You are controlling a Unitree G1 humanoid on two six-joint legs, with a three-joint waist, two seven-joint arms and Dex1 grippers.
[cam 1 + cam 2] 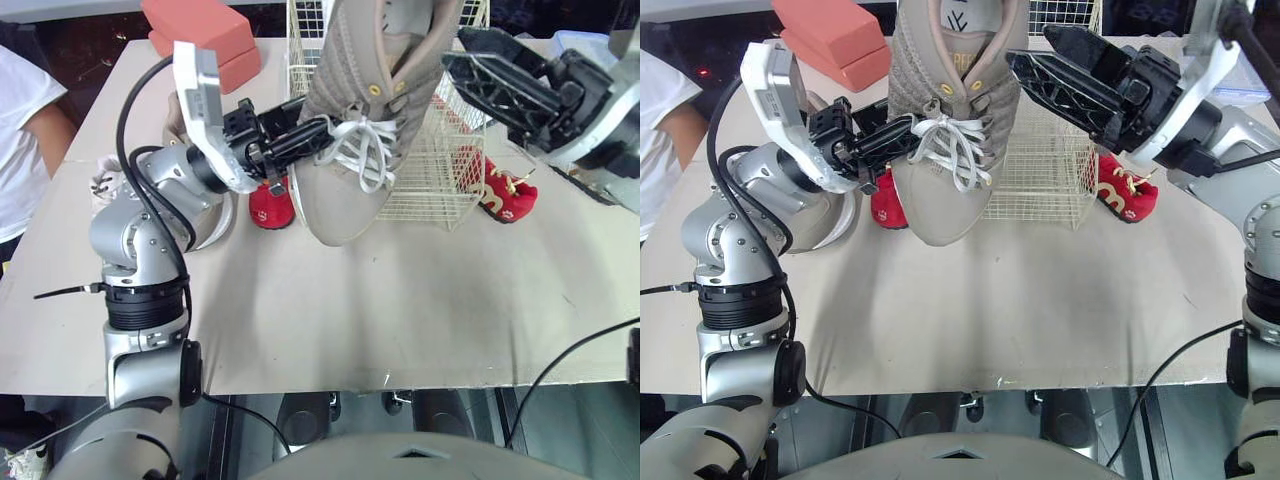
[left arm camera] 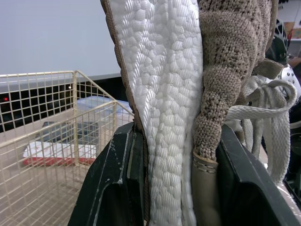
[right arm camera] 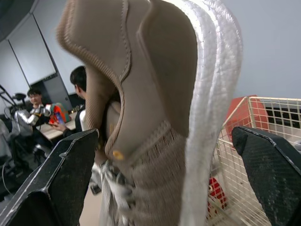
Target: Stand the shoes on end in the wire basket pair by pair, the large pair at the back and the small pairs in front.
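1. Large tan shoe [image 1: 370, 110]: held in the air, toe down, laces facing the robot, just in front of the wire basket [image 1: 440, 170] and above the tabletop [image 1: 350, 320].
2. Left gripper [image 1: 305, 140]: jaws clamped on the shoe, one on the sole and one on the upper by the laces.
3. Right gripper [image 3: 164, 136]: jaws spread wide, the shoe's heel end just beyond their tips.
4. Small red shoe [image 1: 270, 205] lies at the basket's left side, second red shoe [image 1: 505, 195] at its right side.
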